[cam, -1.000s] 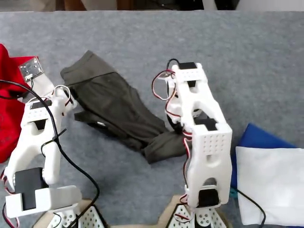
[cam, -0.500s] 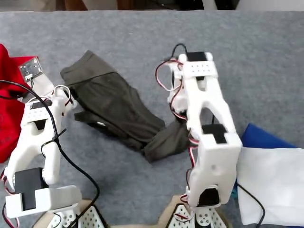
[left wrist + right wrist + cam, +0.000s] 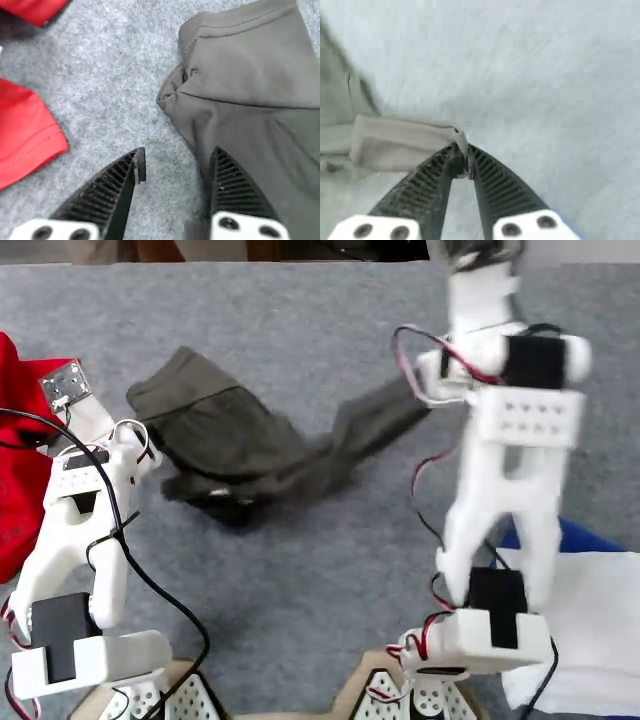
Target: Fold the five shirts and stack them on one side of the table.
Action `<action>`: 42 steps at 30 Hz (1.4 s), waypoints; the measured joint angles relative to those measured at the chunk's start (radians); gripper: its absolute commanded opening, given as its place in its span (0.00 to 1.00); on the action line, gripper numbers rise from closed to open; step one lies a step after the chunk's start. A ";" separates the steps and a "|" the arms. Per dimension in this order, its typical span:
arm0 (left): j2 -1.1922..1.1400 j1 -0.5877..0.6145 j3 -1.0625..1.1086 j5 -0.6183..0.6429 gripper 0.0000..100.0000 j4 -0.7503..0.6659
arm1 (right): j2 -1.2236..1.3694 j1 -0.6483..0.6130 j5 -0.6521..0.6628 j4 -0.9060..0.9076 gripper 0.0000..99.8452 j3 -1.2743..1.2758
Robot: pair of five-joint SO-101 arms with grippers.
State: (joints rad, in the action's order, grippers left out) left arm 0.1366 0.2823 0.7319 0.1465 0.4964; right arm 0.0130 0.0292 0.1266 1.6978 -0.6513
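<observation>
Stretching from right fingers [image 3: 492, 182]: olive shirt [image 3: 395, 142]

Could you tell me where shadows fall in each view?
High view: the dark shirt throws a shadow on the grey table along its near edge. Left wrist view: shadow sits under the shirt's folded edge, ahead of the open left tool. Right wrist view: faint shadow beside the shirt pinched in the right tool.

Plain dark olive-grey shirt [image 3: 230, 440], plain red shirt [image 3: 15, 490], blue shirt [image 3: 590, 537] and white shirt [image 3: 590, 620] on a mottled grey table [image 3: 300, 580]; left arm [image 3: 75, 530] and right arm [image 3: 520, 420] white with black motors and red-and-black wires; left gripper [image 3: 178, 161] and right gripper [image 3: 464, 154] black, ribbed.
</observation>
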 measured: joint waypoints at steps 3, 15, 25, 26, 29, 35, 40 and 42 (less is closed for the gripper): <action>0.000 0.000 0.000 -0.015 0.22 0.057 | -0.003 0.008 0.000 0.000 0.01 -0.135; 0.006 -0.015 -0.044 -0.207 0.22 0.439 | -0.005 0.034 0.107 -0.044 0.01 -0.512; 0.345 -0.387 -0.046 -0.101 0.22 0.571 | -0.005 0.095 0.114 -0.176 0.01 -0.509; 0.373 -0.439 -0.046 -0.064 0.22 0.551 | -0.005 0.100 0.114 -0.175 0.01 -0.496; 0.397 -0.597 -0.037 0.058 0.22 0.450 | -0.005 0.121 0.114 -0.175 0.01 -0.439; 0.281 -0.730 0.006 0.241 0.22 0.192 | -0.005 0.153 0.114 -0.175 0.01 -0.339; 0.051 -0.738 -0.057 0.288 0.22 0.129 | -0.005 0.180 0.114 -0.175 0.01 -0.273; -0.044 -0.749 -0.117 0.295 0.22 0.141 | -0.005 0.192 0.114 -0.176 0.01 -0.245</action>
State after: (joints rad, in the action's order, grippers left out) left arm 0.0921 -0.4664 0.6153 0.4411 0.6375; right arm 0.0084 0.2209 0.2401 1.5213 -0.8968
